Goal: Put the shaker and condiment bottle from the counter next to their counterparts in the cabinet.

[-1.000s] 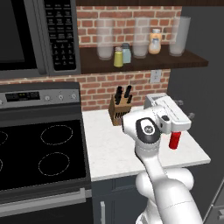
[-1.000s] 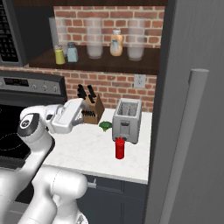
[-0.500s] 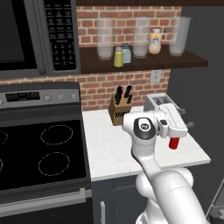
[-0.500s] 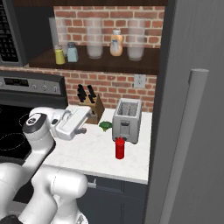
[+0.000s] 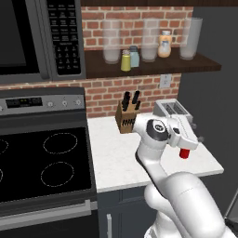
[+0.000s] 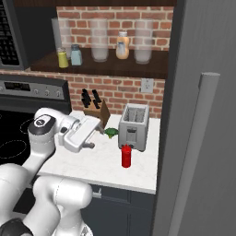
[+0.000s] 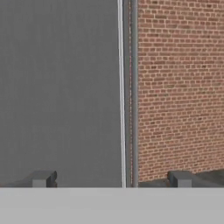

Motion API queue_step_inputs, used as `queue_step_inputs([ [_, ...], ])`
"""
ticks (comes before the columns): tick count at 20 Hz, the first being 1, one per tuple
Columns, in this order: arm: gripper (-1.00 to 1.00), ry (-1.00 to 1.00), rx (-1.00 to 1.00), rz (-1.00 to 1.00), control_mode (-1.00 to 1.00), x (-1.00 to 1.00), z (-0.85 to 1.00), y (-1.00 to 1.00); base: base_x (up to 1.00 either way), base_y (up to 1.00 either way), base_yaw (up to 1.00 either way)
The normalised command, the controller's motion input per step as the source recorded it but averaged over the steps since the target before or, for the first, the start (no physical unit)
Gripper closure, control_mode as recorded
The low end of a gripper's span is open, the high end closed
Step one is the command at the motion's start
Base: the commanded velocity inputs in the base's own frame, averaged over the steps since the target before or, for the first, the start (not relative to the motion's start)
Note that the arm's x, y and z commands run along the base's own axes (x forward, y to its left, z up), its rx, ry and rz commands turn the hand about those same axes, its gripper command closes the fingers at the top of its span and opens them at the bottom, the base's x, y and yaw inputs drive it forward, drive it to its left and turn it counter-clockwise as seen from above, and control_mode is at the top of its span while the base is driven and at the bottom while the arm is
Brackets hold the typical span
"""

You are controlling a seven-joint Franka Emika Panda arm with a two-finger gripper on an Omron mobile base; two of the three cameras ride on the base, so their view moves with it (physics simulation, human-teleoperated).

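Left base view: the shaker (image 5: 125,61), yellow-green with a tan cap, stands on the dark wooden shelf (image 5: 153,69) just beside the pale blue shaker (image 5: 134,56), which is on its right. Further right on the same shelf, between two frosted tumblers, stands the orange-cream bottle (image 5: 164,44) with its white cap. The red bottle (image 5: 184,153) is upright on the white counter (image 5: 114,160), near the front right corner and mostly hidden behind the robot's hand. A knife block (image 5: 126,119) sits at the back of the counter against the brick wall, with a toaster (image 5: 171,109) to its right.

In the right base view the red bottle (image 6: 126,156) stands clear, just in front of the toaster (image 6: 134,126), with a small green vegetable (image 6: 111,132) to the toaster's left. The gripper (image 6: 97,127) hovers over the counter left of the red bottle, apart from it, and nothing lies between its tips. In the hand view the jaws stand wide apart and empty, facing a grey panel and brick wall.
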Motion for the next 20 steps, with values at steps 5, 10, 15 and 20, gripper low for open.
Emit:
queue_step_inputs([
  [5, -1.00, 0.00, 0.18, 0.00, -1.00, 0.04, -0.22, -0.08, 0.00, 0.00, 0.00],
  [10, -1.00, 0.00, 0.05, -0.01, -1.00, 0.04, -0.13, -0.02, 0.00, 0.00, 0.00],
  [15, -1.00, 0.00, 0.00, 0.00, -1.00, 0.10, -0.23, 0.00, 0.00, 0.00, 0.00],
  [20, -1.00, 0.00, 0.00, 0.00, -1.00, 0.06, -0.25, -0.02, 0.00, 0.00, 0.00],
])
